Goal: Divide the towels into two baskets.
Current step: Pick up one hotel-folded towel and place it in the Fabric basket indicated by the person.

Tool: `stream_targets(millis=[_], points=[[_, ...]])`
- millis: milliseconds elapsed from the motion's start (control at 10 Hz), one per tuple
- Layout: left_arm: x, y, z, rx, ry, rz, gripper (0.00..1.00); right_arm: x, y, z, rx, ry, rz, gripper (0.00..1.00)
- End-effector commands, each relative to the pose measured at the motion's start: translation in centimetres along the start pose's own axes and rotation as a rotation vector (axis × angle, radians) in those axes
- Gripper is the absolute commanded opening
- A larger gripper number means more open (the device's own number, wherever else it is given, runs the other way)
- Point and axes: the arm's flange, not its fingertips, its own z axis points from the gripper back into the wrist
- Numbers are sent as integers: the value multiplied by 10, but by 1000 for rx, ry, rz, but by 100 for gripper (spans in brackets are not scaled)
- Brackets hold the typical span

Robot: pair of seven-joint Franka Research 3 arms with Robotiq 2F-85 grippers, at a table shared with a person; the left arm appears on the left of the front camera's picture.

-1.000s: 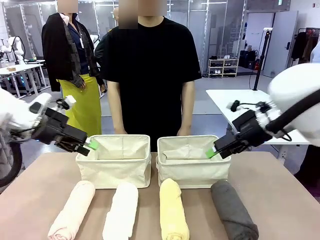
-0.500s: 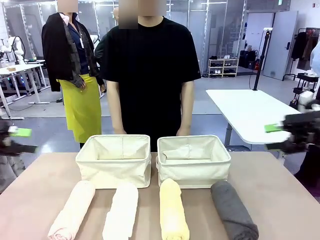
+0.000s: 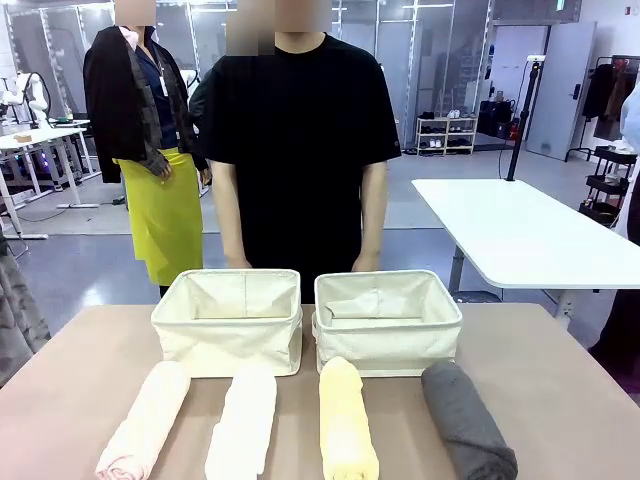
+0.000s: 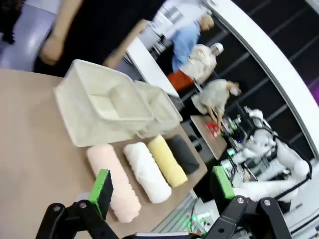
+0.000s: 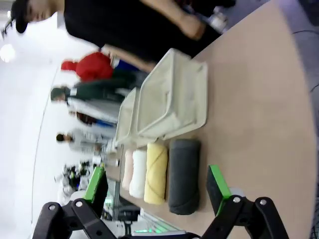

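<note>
Four rolled towels lie side by side at the near edge of the table: pale pink [image 3: 144, 421], white [image 3: 243, 423], pale yellow [image 3: 346, 421] and dark grey [image 3: 467, 421]. Behind them stand two cream canvas baskets, the left basket [image 3: 228, 338] and the right basket [image 3: 387, 340], both empty. My left gripper [image 4: 163, 185] is open, high above the table off its left end, with the pink towel [image 4: 113, 180] below it. My right gripper [image 5: 157, 182] is open, high off the table's right end, with the grey towel [image 5: 183, 175] below it.
A person in a black shirt [image 3: 300, 140] stands at the far side right behind the baskets, arms hanging down. A white table [image 3: 510, 235] stands back right. Bare tan tabletop [image 3: 90, 350] lies on both sides of the baskets.
Both arms have pulled back from the baskets, outward and out of the front view. Towels and baskets have not moved.
</note>
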Motion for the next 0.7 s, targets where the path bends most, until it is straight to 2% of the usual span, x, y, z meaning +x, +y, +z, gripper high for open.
stream_targets(millis=[0,100,600], points=[[-9,6,14,58,-49,23,100,-1,2,24,21,-112,-28,100],[-10,9,16,74,-81,39,100,-1,2,31,13,-126,-16,100],[-8,7,25,58,-60,31,100,-1,-7,39,-13,-113,-25,100]])
